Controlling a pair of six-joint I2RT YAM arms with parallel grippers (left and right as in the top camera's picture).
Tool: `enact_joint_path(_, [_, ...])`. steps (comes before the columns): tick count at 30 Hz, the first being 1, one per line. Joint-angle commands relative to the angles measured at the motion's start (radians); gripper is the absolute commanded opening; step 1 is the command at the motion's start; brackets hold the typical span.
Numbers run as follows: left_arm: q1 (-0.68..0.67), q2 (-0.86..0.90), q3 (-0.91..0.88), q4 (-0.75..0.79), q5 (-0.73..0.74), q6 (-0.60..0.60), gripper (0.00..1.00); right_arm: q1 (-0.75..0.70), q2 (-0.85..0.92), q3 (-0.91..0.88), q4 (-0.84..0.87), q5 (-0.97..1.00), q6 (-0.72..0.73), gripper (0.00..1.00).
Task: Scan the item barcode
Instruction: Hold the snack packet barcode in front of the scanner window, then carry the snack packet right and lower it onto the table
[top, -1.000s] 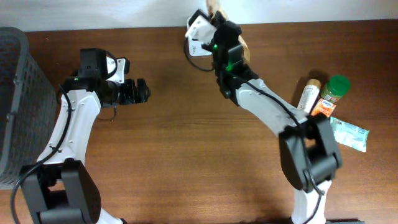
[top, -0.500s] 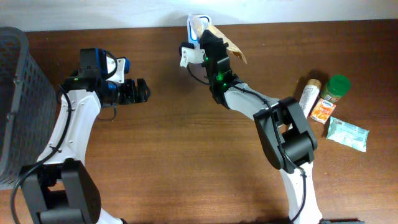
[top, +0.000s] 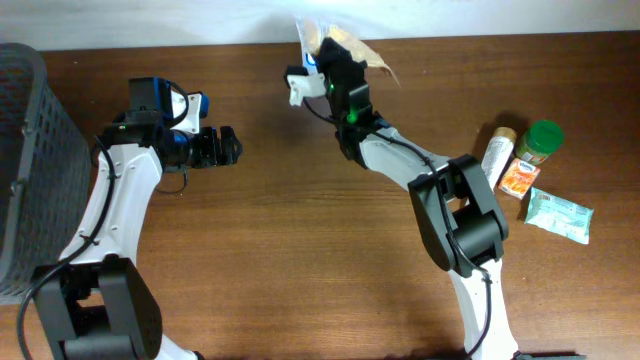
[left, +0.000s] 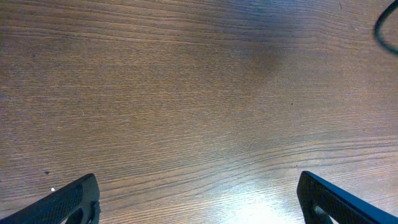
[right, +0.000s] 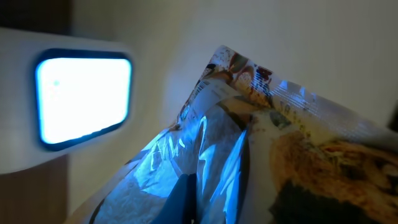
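The right wrist view shows the scanner window (right: 84, 99), lit bright white-blue at the left, with its blue light falling on the crinkled snack packet (right: 267, 149) just beside it. From overhead the packet is at the far edge of the table (left: 186, 93), sticking out beyond the right gripper (top: 338, 62), whose jaws are closed tight on it. The left gripper (top: 225, 147) stands fully open and empty above bare wood

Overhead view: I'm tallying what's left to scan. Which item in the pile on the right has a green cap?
The jar, upper right of the pile. The bottle beside it has a brown cap.
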Motion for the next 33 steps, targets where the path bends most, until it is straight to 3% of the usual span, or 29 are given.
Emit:
enact_joint_path(1, [0.001, 0.005, 0.0, -0.001, 0.0, 0.012, 0.99, -0.005, -0.014, 0.076, -0.004, -0.046, -0.01, 0.04])
enact_joint_path(5, [0.001, 0.005, 0.0, -0.001, 0.0, 0.012, 0.99, -0.018, -0.01, 0.082, -0.08, -0.055, -0.021, 0.04])
enact_joint_path(8, [0.001, 0.005, 0.0, -0.001, 0.0, 0.012, 0.99, -0.037, 0.002, 0.082, -0.08, -0.056, -0.122, 0.04])
enact_joint_path(25, [0.001, 0.005, 0.0, -0.001, 0.0, 0.012, 0.99, -0.045, 0.003, 0.082, -0.08, -0.065, -0.138, 0.04])
enact_joint_path(33, [0.001, 0.005, 0.0, -0.001, 0.0, 0.012, 0.99, -0.013, -0.097, 0.082, -0.076, 0.012, 0.126, 0.04])
